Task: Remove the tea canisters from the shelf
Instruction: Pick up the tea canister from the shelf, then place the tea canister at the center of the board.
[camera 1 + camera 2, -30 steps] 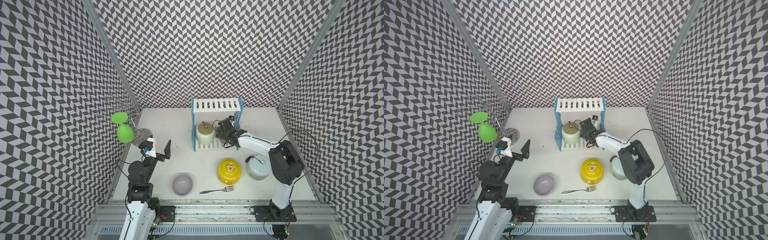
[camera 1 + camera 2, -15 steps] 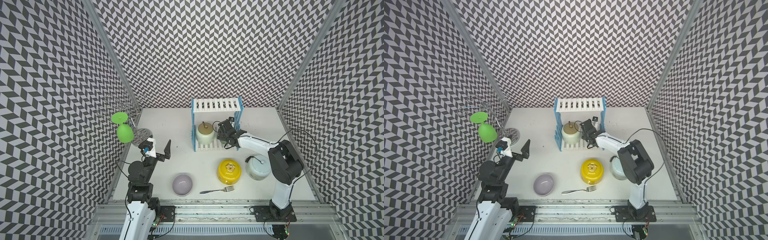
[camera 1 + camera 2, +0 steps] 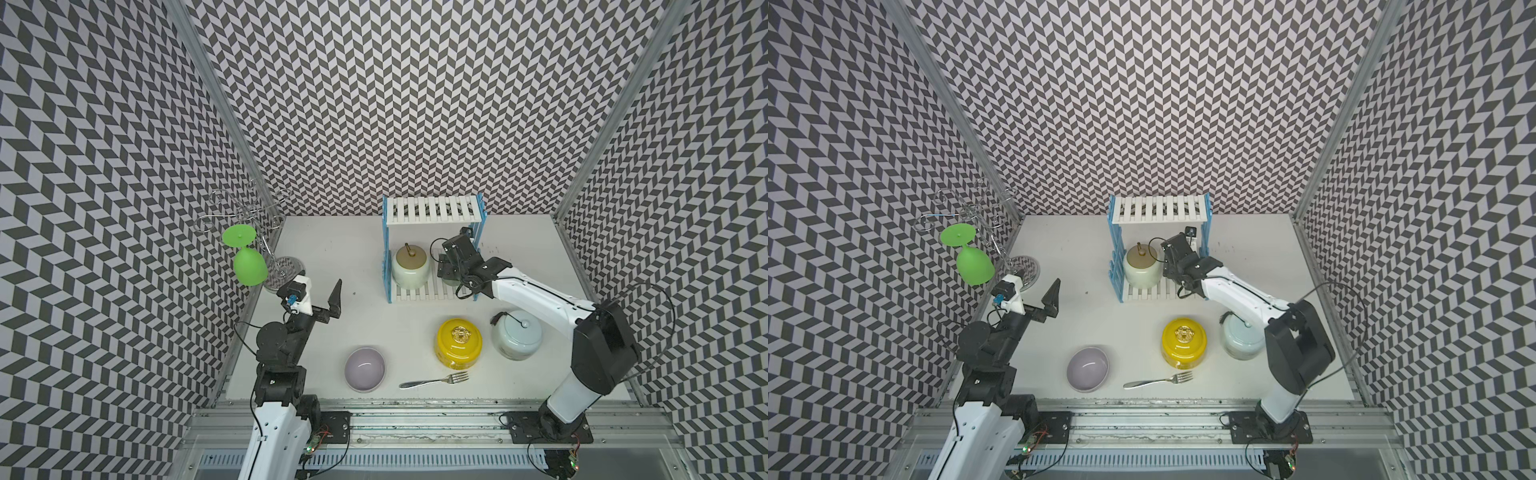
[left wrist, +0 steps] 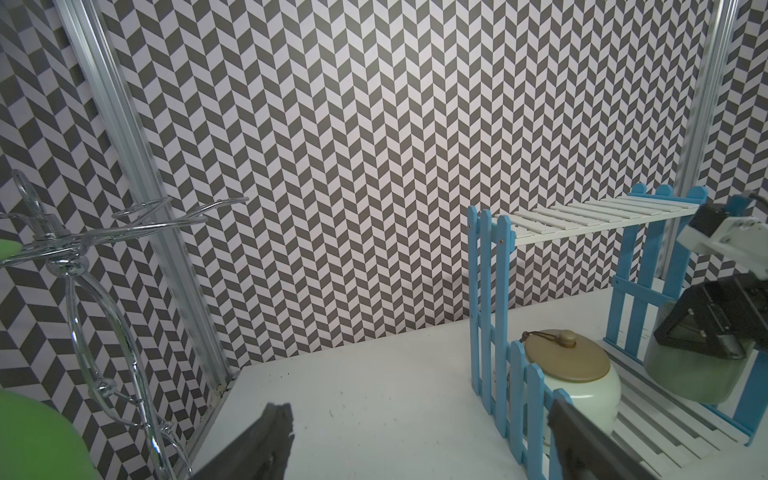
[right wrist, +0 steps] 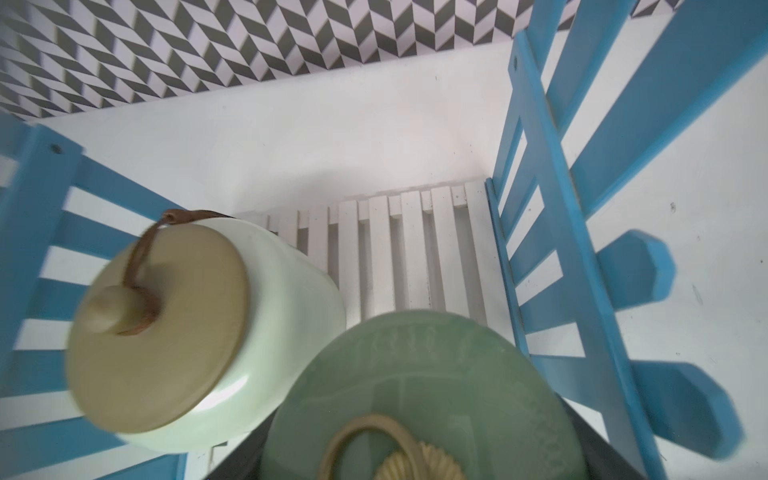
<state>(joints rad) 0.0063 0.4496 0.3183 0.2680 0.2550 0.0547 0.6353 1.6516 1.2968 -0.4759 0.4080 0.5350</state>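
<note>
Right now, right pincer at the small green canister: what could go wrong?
The grey-green canister sits close beside the cream canister; pulling it out may knock that one.
The right pincer is close to the shelf side fence; a jaw could snag and drag it.
The upper tier overhead blocks a straight lift.

Glossy yellow canister (image 3: 458, 343), matt painted shelf (image 3: 432, 210), metal fork (image 3: 434, 380)

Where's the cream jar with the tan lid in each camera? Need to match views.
In a top view: cream jar on the shelf's lower tier.
In a top view: jar on that same tier.
Left wrist: jar behind the near blue fence side.
Right wrist: jar close up, beside the green jar.
Shared landmark: the shelf's blue fence sides.
</note>
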